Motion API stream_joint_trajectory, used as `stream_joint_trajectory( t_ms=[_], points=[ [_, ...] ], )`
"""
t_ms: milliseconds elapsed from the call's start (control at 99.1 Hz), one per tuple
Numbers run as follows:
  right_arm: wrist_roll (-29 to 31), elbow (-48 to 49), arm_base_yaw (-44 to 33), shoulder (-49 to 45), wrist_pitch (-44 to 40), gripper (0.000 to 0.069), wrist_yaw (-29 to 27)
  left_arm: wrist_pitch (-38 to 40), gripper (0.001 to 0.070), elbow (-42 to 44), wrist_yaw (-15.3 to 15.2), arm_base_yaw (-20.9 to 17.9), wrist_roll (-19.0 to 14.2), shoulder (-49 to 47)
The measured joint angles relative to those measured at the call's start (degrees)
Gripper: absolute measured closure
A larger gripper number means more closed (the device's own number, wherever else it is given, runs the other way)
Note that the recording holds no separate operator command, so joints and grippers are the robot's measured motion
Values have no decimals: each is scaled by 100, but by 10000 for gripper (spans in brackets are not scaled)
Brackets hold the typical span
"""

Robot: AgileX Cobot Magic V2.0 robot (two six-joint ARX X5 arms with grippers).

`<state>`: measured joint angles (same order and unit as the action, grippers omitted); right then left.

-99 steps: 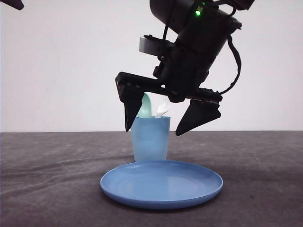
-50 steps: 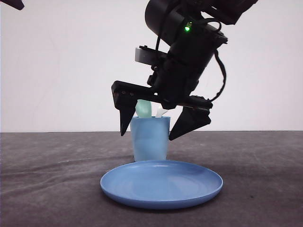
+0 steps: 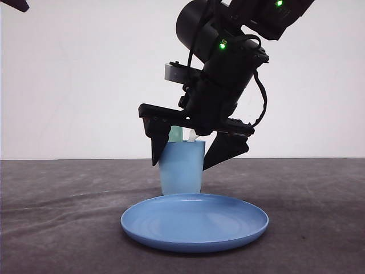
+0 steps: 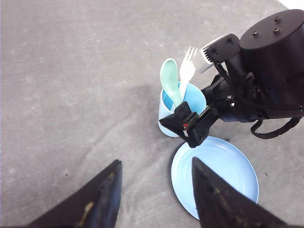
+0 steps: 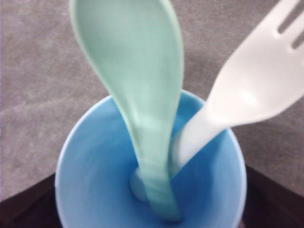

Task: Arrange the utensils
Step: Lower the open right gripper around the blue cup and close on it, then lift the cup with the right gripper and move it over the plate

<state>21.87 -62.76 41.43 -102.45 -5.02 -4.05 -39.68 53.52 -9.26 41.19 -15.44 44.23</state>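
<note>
The grey bench (image 3: 57,217) holds a blue cup (image 3: 181,168) behind a plate (image 3: 194,221). The spoon (image 4: 171,80) and fork (image 4: 187,71) stand inside it. My right gripper (image 3: 194,154) hangs wide above, ready to pick one.

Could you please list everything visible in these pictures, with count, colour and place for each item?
Spoon: one, pale mint green, standing handle-down in the cup, bowl above the rim.
Fork: one, white, standing handle-down in the same cup beside the spoon, tines up.
Cup: one, light blue, upright on the table just behind the plate.
Plate: one, blue, round, on the table in front of the cup, nothing on it.
Table: one, dark grey surface.
Right claw: one, black, open, fingers straddling the cup's top from above.
Left claw: one, black, open, held high over the table away from the cup.
</note>
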Motion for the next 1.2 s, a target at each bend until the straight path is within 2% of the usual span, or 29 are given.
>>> stream_joint_trajectory(
  t_ms=[91, 232, 474, 666, 958, 1089, 1200],
  points=[
    [-28, 0, 0, 0, 4, 233, -4, 0, 434, 0, 0, 0, 0, 0],
    [-61, 0, -4, 0, 11, 267, -28, 0, 434, 0, -2, -2, 2, 0],
    [-109, -46, -4, 138, -229, 269, -31, -2, 434, 0, 0, -2, 66, 0],
    [-354, -149, 68, 1117, -680, 269, -63, -2, 434, 0, 0, -2, 83, 0],
    [-837, -208, 638, 2479, -2249, 269, -205, -4, 434, 0, -105, -2, 83, 0],
    [-905, -208, 894, 2627, -2780, 269, -337, -4, 434, 0, -107, -2, 85, 0],
    [-938, -114, 1102, 2618, -2826, 269, -420, -4, 434, 0, -107, -2, 83, 0]
  ],
)
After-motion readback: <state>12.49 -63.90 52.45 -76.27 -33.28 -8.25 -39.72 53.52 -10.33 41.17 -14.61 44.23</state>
